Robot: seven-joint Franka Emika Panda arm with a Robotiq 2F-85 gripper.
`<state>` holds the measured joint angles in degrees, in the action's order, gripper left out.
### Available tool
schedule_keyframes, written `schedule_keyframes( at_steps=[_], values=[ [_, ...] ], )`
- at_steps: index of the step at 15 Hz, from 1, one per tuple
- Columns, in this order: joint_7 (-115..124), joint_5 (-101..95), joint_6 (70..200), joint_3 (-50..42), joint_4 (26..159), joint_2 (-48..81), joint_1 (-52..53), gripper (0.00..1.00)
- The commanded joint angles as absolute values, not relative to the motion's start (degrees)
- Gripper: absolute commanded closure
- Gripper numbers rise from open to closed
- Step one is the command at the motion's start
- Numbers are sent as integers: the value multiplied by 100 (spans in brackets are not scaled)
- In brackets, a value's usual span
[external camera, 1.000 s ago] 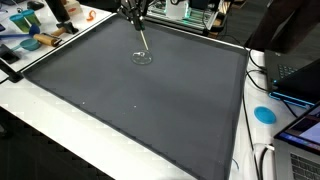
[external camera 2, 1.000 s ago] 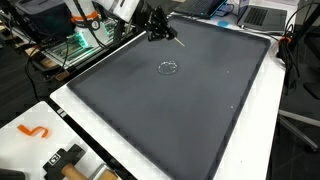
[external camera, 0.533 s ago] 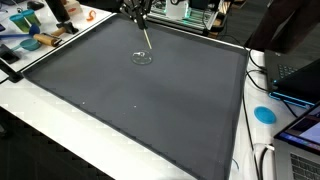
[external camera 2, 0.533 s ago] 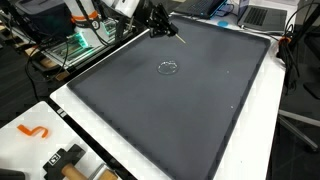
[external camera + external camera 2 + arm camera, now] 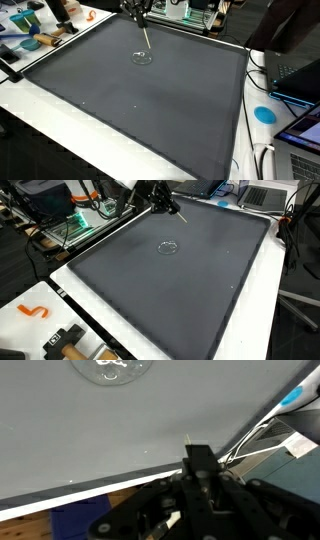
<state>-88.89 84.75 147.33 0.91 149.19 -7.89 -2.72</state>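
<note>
The tool was seen closed on a thin rod above the far edge of the dark mat, the rod slanting down toward a small clear dish that lay on the mat near its tip. The light dish could be knocked aside by a careless descent. The rod could also be twisted loose, since little of it seemed to be clamped.

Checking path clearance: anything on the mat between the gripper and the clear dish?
Nothing visible. Only bare mat lies between the gripper, which holds a thin stick, and the dish.
</note>
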Motion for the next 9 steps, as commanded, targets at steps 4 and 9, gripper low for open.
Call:
schedule_keyframes(
  at_steps=[4,9],
  values=[
    [-7418,7407,15353,325,14861,-858,-38,97],
    [-5894,5844,15422,376,14670,-802,36,97]
  ],
)
